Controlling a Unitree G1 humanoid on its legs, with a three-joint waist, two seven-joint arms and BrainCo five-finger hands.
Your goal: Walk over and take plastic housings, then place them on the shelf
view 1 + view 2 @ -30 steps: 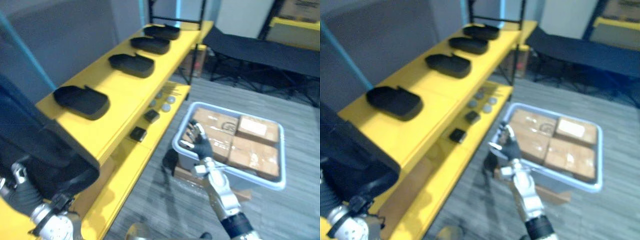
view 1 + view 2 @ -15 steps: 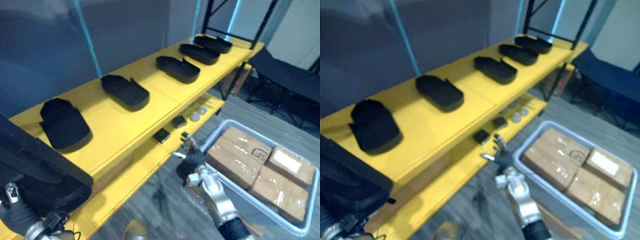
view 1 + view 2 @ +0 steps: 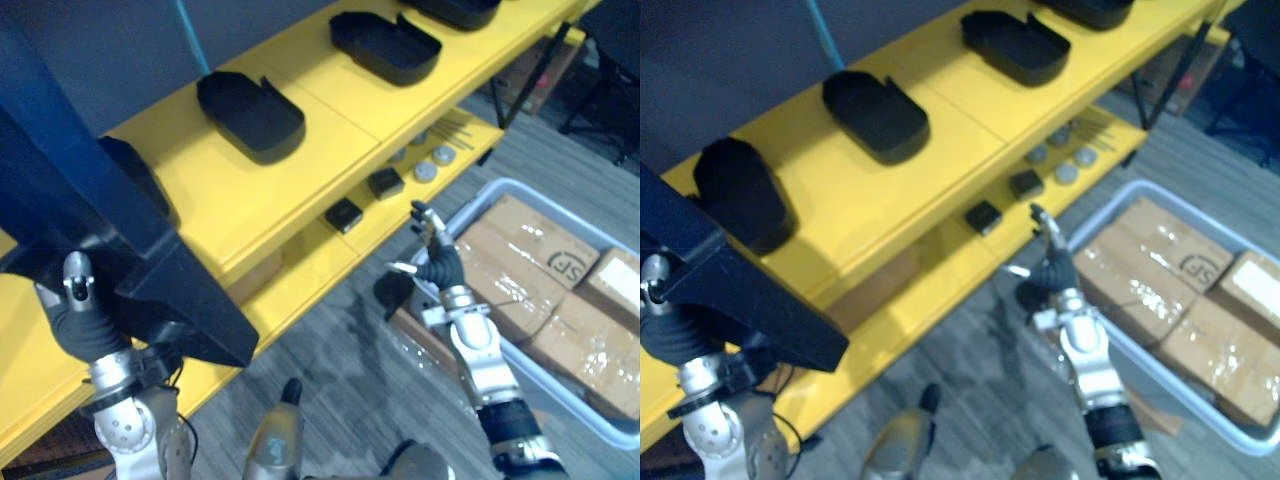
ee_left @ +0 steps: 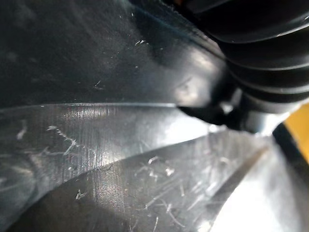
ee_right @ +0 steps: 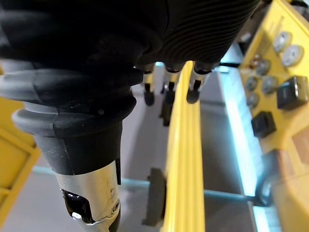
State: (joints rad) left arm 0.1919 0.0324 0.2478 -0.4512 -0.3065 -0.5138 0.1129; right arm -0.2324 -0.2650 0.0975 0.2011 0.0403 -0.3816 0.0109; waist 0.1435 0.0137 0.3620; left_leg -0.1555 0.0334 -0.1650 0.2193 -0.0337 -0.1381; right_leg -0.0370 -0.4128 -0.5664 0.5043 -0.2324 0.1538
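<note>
On the yellow shelf [image 3: 940,112] to your left, three black housings [image 3: 875,115] already lie in a row, and a fourth shows at the far edge. One more housing [image 3: 120,250] rides at your left hand [image 3: 85,320], near left, not yet set down. You cannot tell how its fingers sit behind the housing. Your right hand [image 3: 438,265] hangs empty, fingers loosely spread, beside the bin [image 3: 500,186] of boxes.

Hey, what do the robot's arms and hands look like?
The right arm and left arm are silver-grey metal with rounded joints. The right hand has a dark ribbed cover over its back and wrist, and slim silver fingers with dark tips. The left hand has the same dark ribbed cover.
</note>
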